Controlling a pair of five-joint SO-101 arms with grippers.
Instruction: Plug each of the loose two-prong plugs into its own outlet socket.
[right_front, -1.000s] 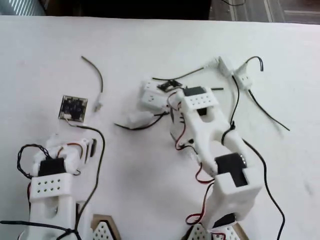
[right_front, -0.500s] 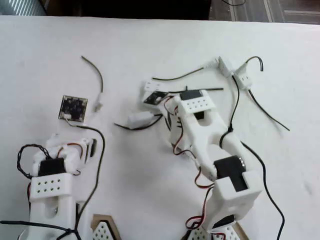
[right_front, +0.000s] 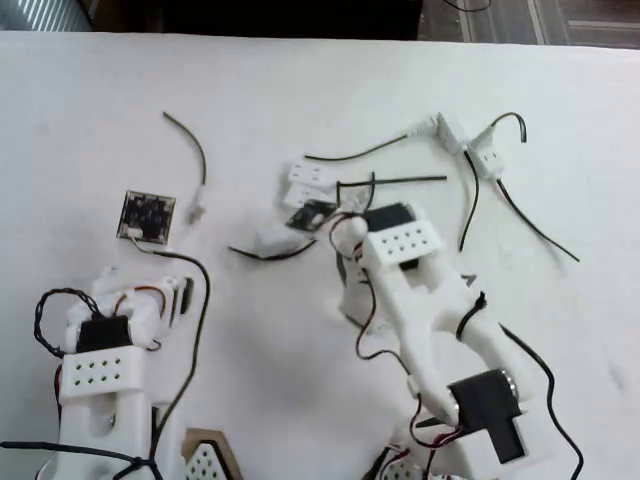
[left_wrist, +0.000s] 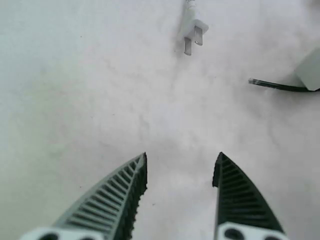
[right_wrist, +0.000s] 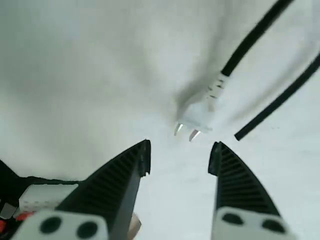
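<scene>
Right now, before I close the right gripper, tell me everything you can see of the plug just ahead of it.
The plug has a small white moulded body, plastic by its look, with two bare metal prongs and a short collar where its black cord leaves. It lies loose on the white table. Its prongs point toward the open right gripper, and it sits just beyond the fingertips, not between them. The loose end of a second black cable lies close beside it.
</scene>
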